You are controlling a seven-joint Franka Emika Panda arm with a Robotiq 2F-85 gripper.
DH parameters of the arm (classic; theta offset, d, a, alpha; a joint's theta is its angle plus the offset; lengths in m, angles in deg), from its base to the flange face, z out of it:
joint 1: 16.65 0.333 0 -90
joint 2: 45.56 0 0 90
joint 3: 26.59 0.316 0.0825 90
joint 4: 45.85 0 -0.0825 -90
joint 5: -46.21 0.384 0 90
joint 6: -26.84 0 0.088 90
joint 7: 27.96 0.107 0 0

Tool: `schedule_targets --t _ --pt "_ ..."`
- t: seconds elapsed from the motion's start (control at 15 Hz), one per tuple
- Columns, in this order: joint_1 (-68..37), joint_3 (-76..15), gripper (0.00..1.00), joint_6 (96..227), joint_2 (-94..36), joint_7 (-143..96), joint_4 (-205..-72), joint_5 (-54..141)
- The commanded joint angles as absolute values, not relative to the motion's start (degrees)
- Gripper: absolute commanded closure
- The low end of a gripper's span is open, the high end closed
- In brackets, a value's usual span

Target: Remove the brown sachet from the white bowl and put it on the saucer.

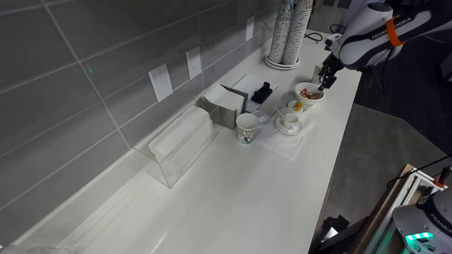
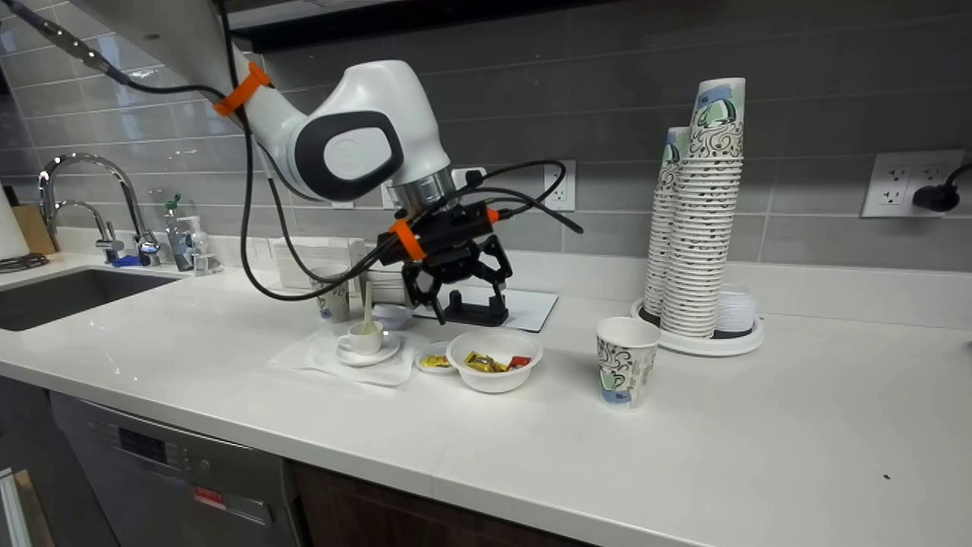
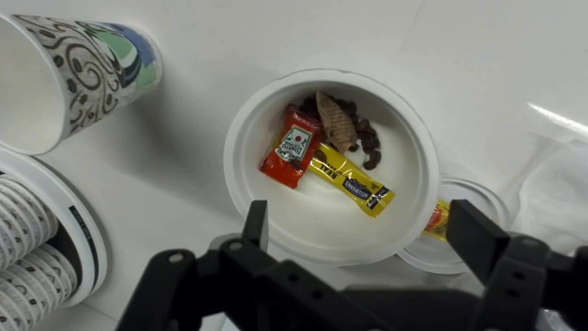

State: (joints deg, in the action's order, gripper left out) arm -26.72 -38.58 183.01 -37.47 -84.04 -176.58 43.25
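Observation:
The brown sachet [image 3: 336,122] lies in the white bowl [image 3: 330,255], on dark beans, beside a red ketchup packet [image 3: 294,147] and a yellow mayonnaise packet [image 3: 353,181]. It shows small in an exterior view [image 1: 315,95]. The bowl stands on the counter in both exterior views [image 1: 310,101] [image 2: 493,380]. The white saucer [image 1: 296,130] carries a small cup [image 1: 290,121] with a stick in it, and is out of the wrist view. My gripper [image 3: 360,222] is open and empty above the bowl's side; its fingers also show in both exterior views [image 1: 327,81] [image 2: 469,304].
A small white dish [image 3: 482,193] with a yellow packet touches or nearly touches the bowl. A paper cup [image 2: 626,361] stands on the bowl's other side, before tall cup stacks [image 2: 702,243]. A black object [image 1: 262,93] and napkin holders [image 1: 226,113] stand near the wall.

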Motion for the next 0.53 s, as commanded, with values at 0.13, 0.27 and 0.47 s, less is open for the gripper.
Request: schedule_targets --t 0.13,0.27,0.47 --pt "-31.7 -33.9 0.22 184.7 -32.7 -91.9 -175.2 50.2" --pt "-32.7 -33.4 0.35 185.1 -31.4 -92.5 -174.7 50.1" --pt "-34.2 -32.6 0.56 187.6 -30.2 -92.8 -174.3 49.9"
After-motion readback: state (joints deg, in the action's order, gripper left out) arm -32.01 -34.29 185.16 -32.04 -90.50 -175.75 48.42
